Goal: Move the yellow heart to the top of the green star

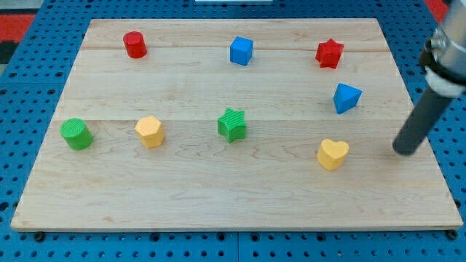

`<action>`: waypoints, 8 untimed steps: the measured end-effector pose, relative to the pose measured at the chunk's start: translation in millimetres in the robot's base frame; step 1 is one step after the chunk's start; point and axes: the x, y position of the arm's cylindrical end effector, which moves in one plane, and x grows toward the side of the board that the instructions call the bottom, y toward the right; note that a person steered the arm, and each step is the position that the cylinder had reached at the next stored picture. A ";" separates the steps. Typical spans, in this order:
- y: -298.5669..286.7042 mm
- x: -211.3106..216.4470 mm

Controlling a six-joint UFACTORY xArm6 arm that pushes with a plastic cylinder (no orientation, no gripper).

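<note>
The yellow heart (333, 154) lies on the wooden board at the lower right. The green star (232, 124) sits near the board's middle, up and to the left of the heart. My tip (403, 151) is on the board to the right of the yellow heart, about a hundred pixels away and at nearly the same height. The rod rises from it up toward the view's right edge. The tip touches no block.
A blue triangular block (346, 97) lies above the heart, a red star (329, 53) above that. A blue cube (241, 51) is at top middle, a red cylinder (135, 44) at top left. A yellow hexagon (150, 132) and a green cylinder (76, 135) sit at left.
</note>
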 end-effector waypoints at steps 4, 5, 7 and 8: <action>-94.6 13.2; -113.3 17.0; -151.1 -41.0; -162.0 -62.1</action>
